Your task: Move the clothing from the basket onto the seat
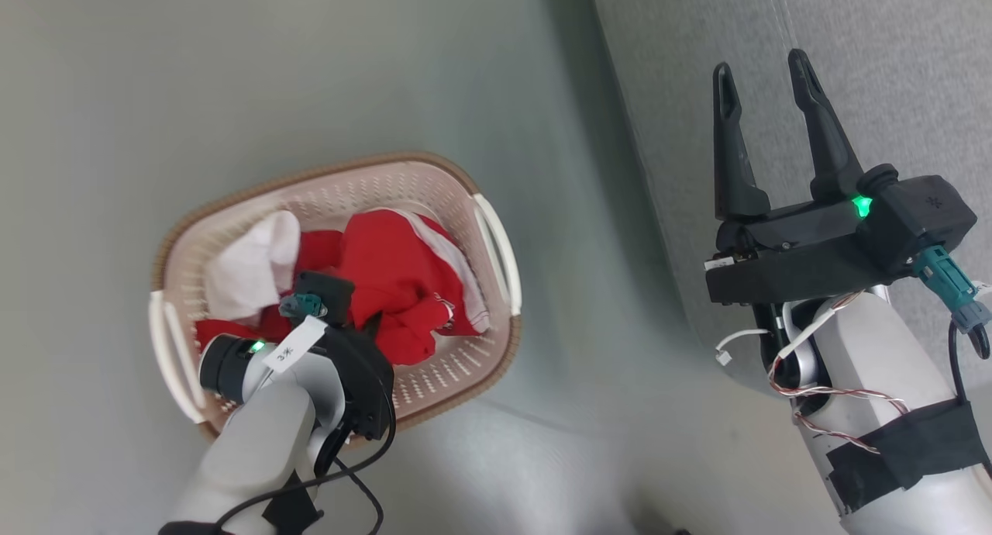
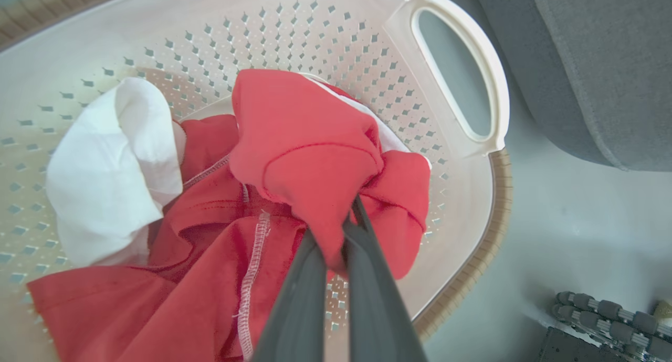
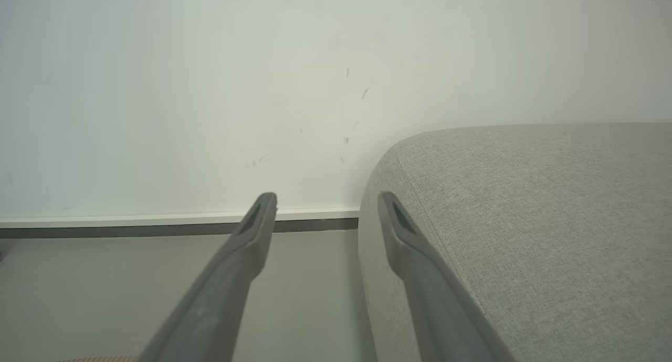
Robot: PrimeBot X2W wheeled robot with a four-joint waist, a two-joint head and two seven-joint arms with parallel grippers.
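left gripper [image 2: 350, 220]: pinching a fold of red jersey [image 2: 310, 141] (for lifting clear of laundry basket [image 2: 325, 31]) | right gripper [image 1: 761, 66]: hovering wide-jawed beside grey sofa [image 1: 914, 70], holding nothing

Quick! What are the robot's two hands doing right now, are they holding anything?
Left gripper: shut on the red clothing in the basket.
Right gripper: open, holding nothing.

Head view looks steeply down on basket [image 1: 372, 194] and seat [image 1: 891, 70]; the left wrist view, much nearer, shares both.
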